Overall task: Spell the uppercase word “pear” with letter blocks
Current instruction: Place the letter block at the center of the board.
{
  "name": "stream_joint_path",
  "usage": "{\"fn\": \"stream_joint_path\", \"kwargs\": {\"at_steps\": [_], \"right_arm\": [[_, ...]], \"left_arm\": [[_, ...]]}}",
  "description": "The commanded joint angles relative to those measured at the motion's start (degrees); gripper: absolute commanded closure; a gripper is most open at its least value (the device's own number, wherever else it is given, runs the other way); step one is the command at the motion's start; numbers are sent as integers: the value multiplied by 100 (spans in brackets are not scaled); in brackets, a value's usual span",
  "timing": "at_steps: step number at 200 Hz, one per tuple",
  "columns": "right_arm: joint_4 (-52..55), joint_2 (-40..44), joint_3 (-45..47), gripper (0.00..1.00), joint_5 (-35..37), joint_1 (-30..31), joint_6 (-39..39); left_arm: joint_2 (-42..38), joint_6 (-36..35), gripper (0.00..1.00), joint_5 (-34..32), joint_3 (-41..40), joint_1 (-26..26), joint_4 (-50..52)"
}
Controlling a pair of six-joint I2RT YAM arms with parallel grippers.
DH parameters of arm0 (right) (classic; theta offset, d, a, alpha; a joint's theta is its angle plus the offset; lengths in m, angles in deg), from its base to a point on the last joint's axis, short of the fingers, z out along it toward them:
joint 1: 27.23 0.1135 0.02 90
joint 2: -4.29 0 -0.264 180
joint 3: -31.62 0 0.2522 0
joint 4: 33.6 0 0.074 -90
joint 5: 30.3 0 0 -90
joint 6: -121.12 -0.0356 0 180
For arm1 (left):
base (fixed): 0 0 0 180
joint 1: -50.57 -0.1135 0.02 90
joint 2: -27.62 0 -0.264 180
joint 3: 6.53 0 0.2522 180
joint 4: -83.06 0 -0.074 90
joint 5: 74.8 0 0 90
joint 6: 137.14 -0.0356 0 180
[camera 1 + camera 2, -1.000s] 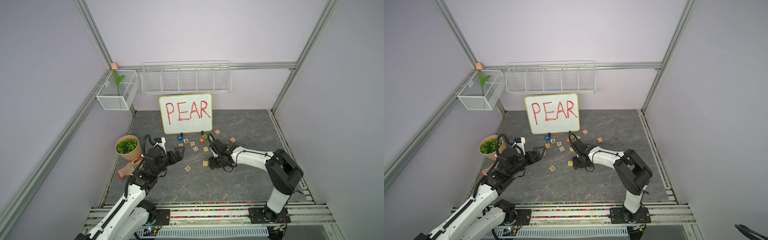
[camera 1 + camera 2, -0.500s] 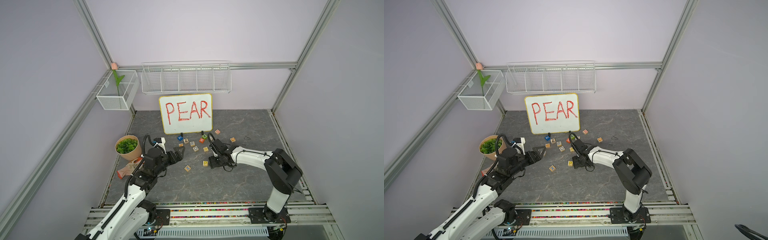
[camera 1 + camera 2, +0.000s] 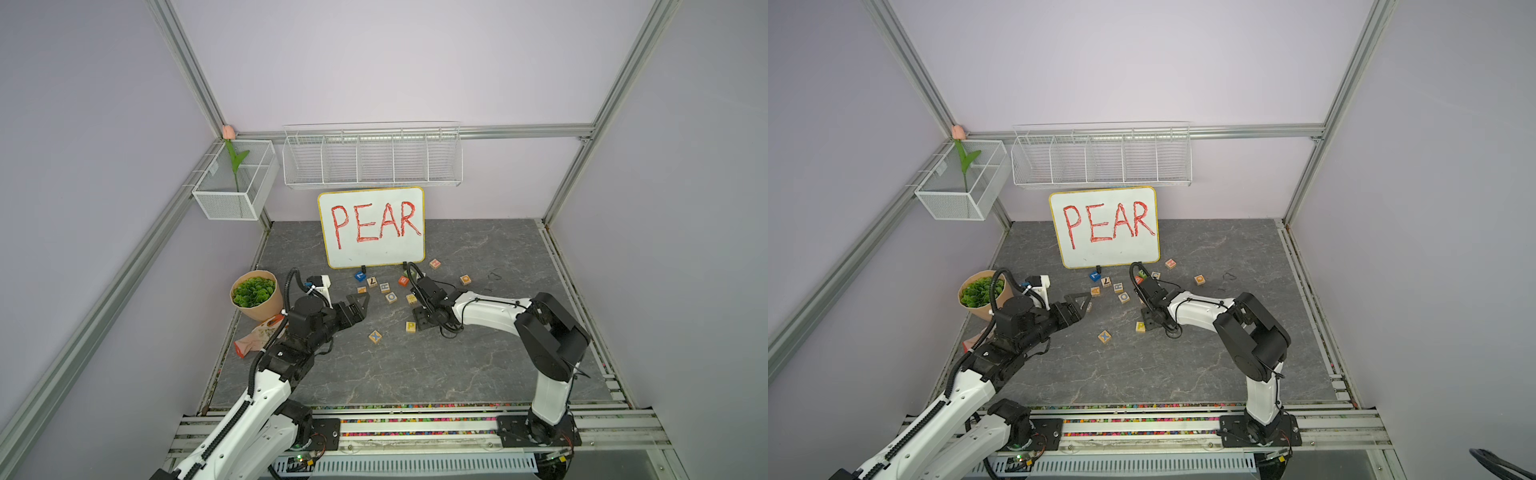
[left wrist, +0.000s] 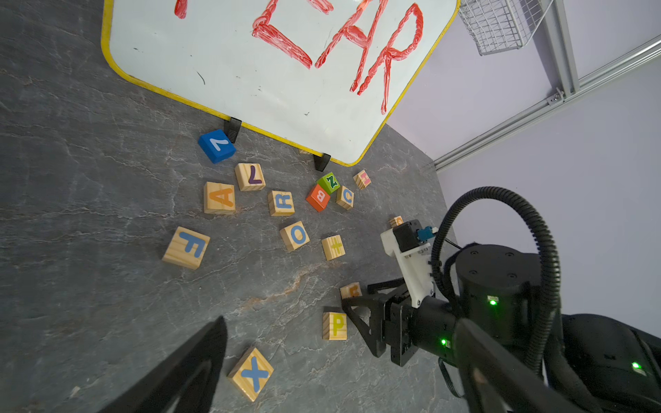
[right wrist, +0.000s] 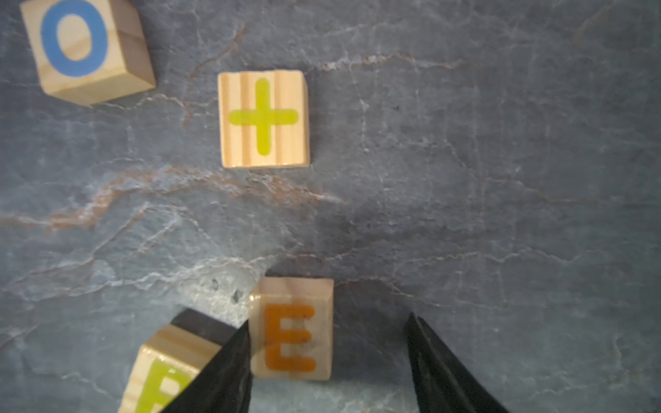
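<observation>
Pale lilac walls [image 3: 395, 62] all round, aluminium posts [image 3: 190, 70] climbing the corners, dark grey veined counter [image 3: 478, 365] underneath, a white wire shelf [image 3: 372, 160] on the back wall (soft, even light).

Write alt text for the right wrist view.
The open right end effector straddles a wooden E block on the grey tabletop. A P block sits beside one finger; a plus block and an O block lie beyond.

Pale-wood P [image 4: 334, 325] lies just beside E [image 5: 291, 332] — A [image 4: 219, 197] and R [image 4: 281, 203] farther off.

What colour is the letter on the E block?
Orange on the E block, clearest in the right wrist view.
</observation>
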Motion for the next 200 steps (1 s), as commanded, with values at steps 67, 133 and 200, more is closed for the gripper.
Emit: {"fn": "stream_joint_path", "kwargs": {"at_steps": [67, 133, 200], "right_arm": [[980, 927, 652, 33, -67, 41, -113], [924, 1058, 650, 40, -178, 54, -162], [772, 1280, 538, 35, 600, -230, 281]], "left_arm": [[117, 23, 0, 1, 167, 28, -32], [51, 40, 0, -16, 125, 22, -17], [33, 57, 0, -40, 79, 29, -69]]}}
